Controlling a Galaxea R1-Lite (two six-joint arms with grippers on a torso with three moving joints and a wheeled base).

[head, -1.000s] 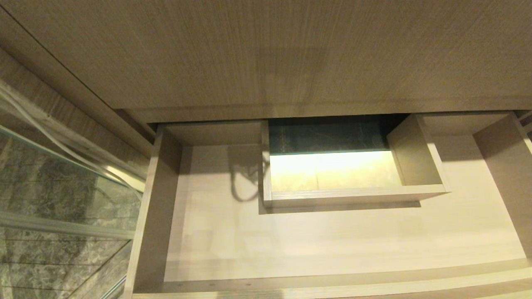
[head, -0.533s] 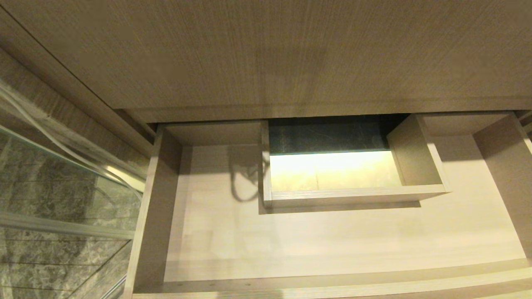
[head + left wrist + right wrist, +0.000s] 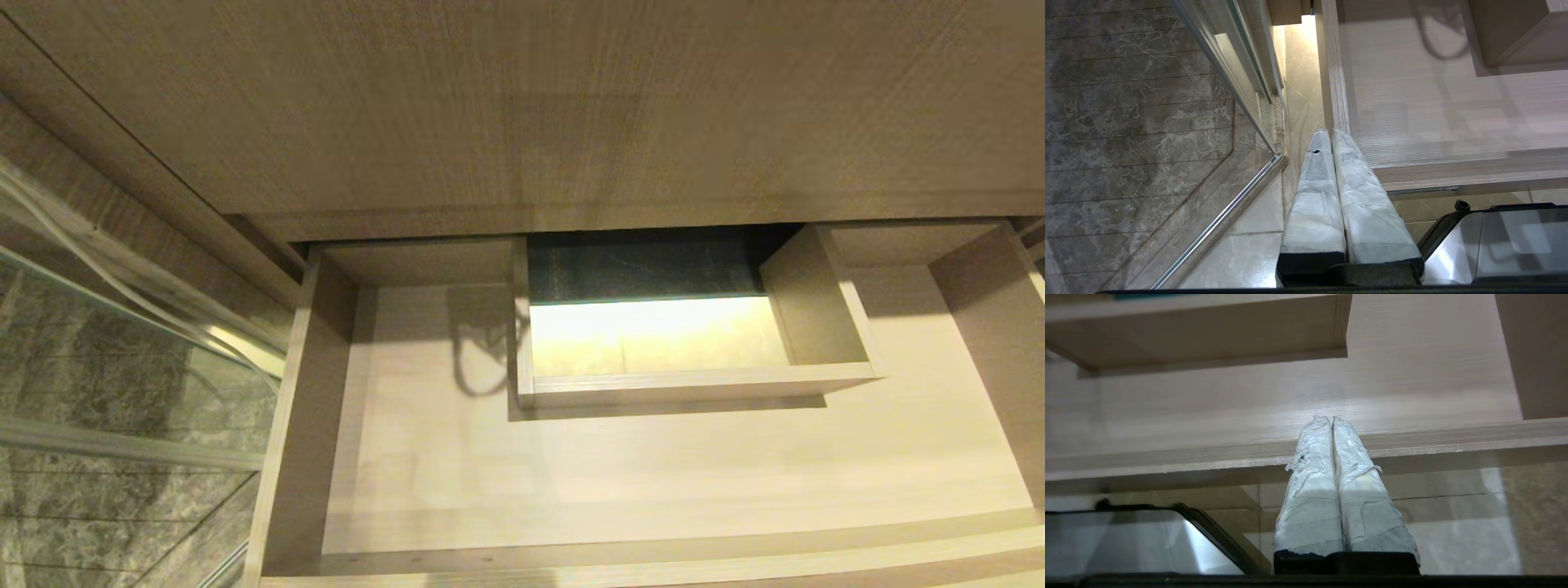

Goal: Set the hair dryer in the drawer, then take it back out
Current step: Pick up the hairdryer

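The drawer (image 3: 669, 482) stands pulled out below the wood-grain cabinet front (image 3: 522, 106), filling most of the head view, and its pale floor is bare. A boxed cut-out (image 3: 694, 384) sits at its rear middle, with brightly lit floor showing through it, and a looped shadow lies on the drawer floor just beside the box's left wall. To the drawer's left a glass panel (image 3: 122, 392) with a metal rail stands over dark marbled tiles. The dryer shows in none of the views, so where it lies cannot be told. Neither arm appears in the head view. In its wrist view the left hand (image 3: 1329, 132) hangs outside the drawer near its front left corner, its two white-wrapped fingers (image 3: 1314, 183) pressed together and holding nothing. The right hand (image 3: 1332, 419) hangs just before the drawer's front edge, over the pale floor tiles, its wrapped fingers (image 3: 1359, 486) likewise pressed together and empty.
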